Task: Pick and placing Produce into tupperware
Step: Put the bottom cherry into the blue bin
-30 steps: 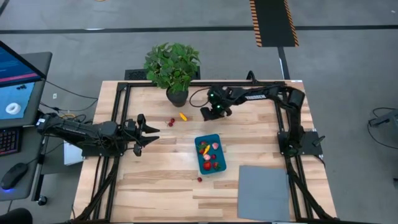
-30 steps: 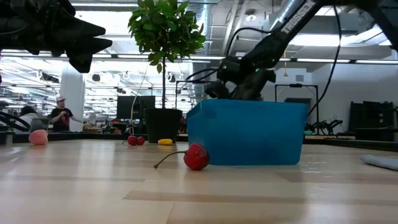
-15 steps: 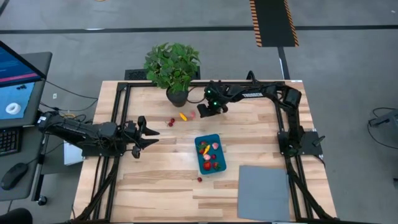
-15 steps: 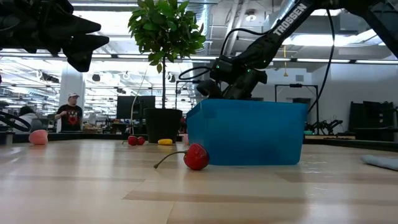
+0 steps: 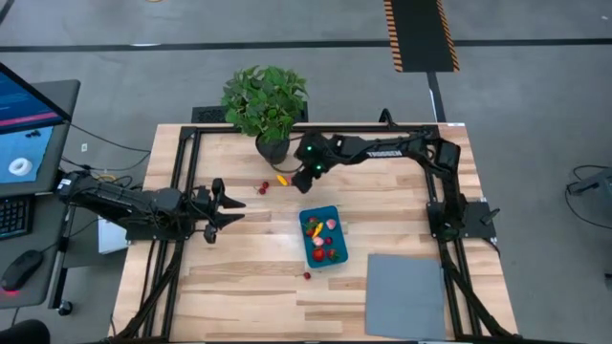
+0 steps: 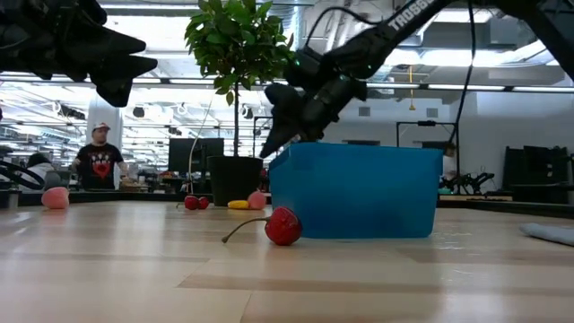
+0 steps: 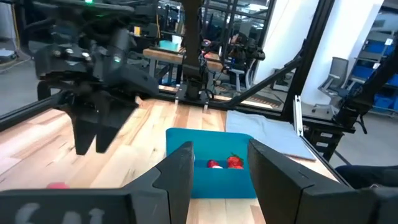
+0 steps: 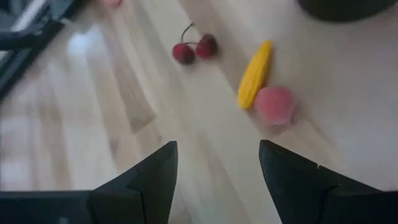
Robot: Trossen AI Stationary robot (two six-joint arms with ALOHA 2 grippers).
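Produce run: right hand over the loose pieces by the plant

Tabletop (image 5: 249, 287) first: you have a grey mat (image 5: 405, 296) at the near right corner and a potted plant (image 5: 265, 103) at the far edge. The tub (image 5: 323, 237) sits mid-table with several red and yellow pieces already inside it.

Your right hand (image 5: 302, 178) is stretched across, hanging above the wood just beside the plant pot, fingers spread and empty. Your left hand (image 5: 232, 206) waits well to the left of the tub, also released and holding nothing.

Loose produce lies below the right hand: a yellow piece (image 8: 255, 81) touching a pink one (image 8: 275, 104), with a cherry pair (image 8: 194, 48) near them. Another cherry (image 5: 307, 275) lies just short of the tub's near side, and one more pink piece (image 6: 56, 197) shows off to the side in the low view.

Watch these risks, in my judgement:
- Yellow and pink pieces touch, so closing on one may flick the other away.
- The pieces are small and round; an off-centre pinch could roll them toward the pot.
- The plant's leaves overhang near the arm; a careless lift may brush them.
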